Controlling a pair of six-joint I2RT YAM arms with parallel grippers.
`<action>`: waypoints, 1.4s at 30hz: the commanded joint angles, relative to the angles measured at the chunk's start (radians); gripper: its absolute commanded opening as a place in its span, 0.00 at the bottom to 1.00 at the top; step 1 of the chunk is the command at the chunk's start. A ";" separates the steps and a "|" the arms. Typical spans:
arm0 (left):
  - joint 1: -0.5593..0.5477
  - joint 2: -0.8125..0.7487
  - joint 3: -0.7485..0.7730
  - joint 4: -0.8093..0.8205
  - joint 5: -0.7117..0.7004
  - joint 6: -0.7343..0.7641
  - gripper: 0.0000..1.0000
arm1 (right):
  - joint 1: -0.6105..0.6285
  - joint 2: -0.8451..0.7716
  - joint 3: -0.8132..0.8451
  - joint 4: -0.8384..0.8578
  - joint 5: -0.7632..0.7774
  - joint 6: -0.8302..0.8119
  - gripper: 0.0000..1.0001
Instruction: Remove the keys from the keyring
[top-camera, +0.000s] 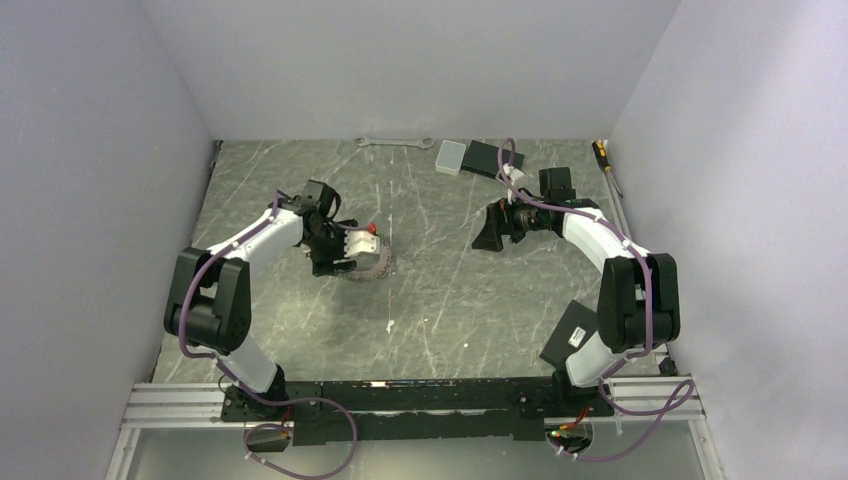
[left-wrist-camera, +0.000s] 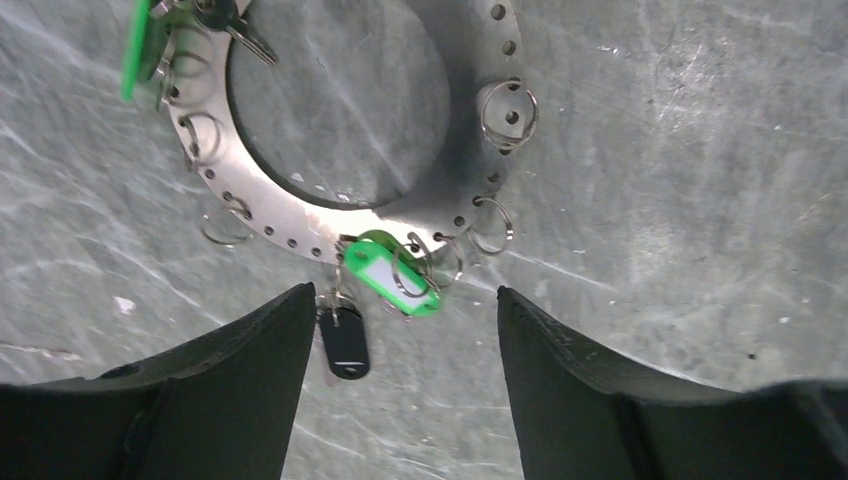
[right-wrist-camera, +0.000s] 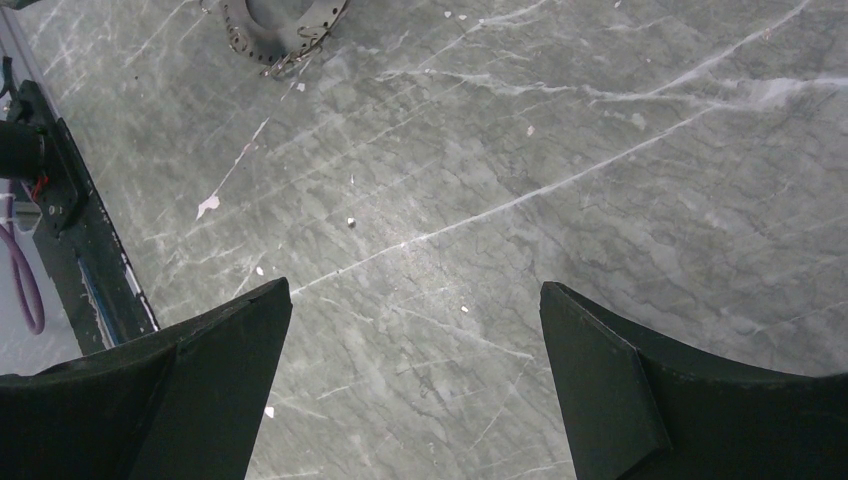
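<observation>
The keyring (left-wrist-camera: 290, 215) is a flat steel ring plate with holes round its rim and several small split rings hanging from it. A green-headed key tag (left-wrist-camera: 392, 275) and a black-headed one (left-wrist-camera: 344, 340) hang at its near edge. A second green tag (left-wrist-camera: 135, 50) and a small metal key (left-wrist-camera: 245, 35) sit at the top left. My left gripper (left-wrist-camera: 402, 291) is open and empty over these tags, the black one beside its left finger. In the top view the left gripper (top-camera: 350, 250) is over the keyring (top-camera: 372, 268). My right gripper (right-wrist-camera: 412, 286) is open and empty over bare table, far from the keyring (right-wrist-camera: 285, 25).
A silver wrench (top-camera: 395, 142), a white box (top-camera: 451, 157) and a black box (top-camera: 492, 158) lie at the back. A screwdriver (top-camera: 604, 160) lies by the right wall. A black plate (top-camera: 572, 335) sits near the right arm's base. The table (top-camera: 440, 300) is grey marble.
</observation>
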 joint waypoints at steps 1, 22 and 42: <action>-0.005 -0.003 -0.024 0.059 0.054 0.127 0.69 | -0.007 -0.042 0.011 0.019 -0.018 -0.025 1.00; -0.039 0.026 -0.137 0.138 0.065 0.129 0.43 | -0.008 -0.045 -0.003 0.038 -0.056 -0.009 1.00; -0.077 0.012 0.144 -0.155 0.296 -0.119 0.00 | 0.039 -0.119 -0.054 0.179 -0.033 0.017 1.00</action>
